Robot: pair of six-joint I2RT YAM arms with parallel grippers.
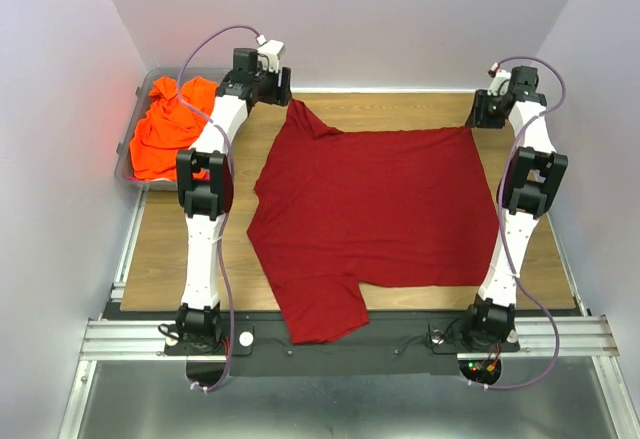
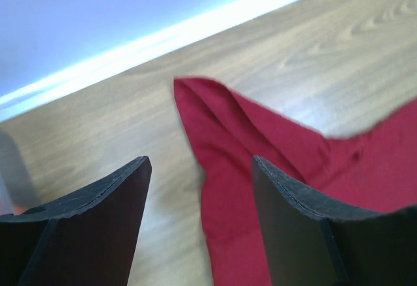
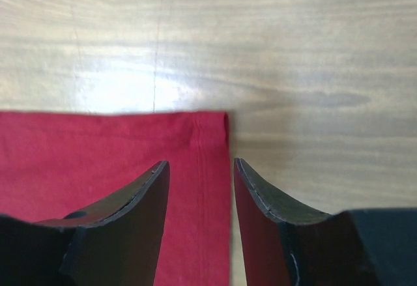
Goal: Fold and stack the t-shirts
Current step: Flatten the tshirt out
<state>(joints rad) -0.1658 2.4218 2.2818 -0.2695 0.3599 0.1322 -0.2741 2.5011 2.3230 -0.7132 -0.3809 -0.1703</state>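
The dark crimson red t-shirt (image 1: 380, 214) lies spread flat on the wooden table, with one sleeve hanging over the near edge. My left gripper (image 1: 280, 94) is open at the shirt's far left sleeve. In the left wrist view the gripper (image 2: 202, 169) hovers over the sleeve tip (image 2: 215, 113), holding nothing. My right gripper (image 1: 484, 111) is open over the far right hem corner. In the right wrist view the gripper (image 3: 200, 165) straddles the shirt's side edge (image 3: 208, 143). The bright orange t-shirt (image 1: 170, 129) lies crumpled in the bin, with a bit of darker magenta fabric (image 1: 160, 87) at its near end.
The clear grey plastic bin (image 1: 124, 167) stands at the far left, partly off the table's left side. Bare wood table (image 1: 160, 249) shows left of the red shirt and along the far edge (image 1: 400, 104). White walls close in on three sides.
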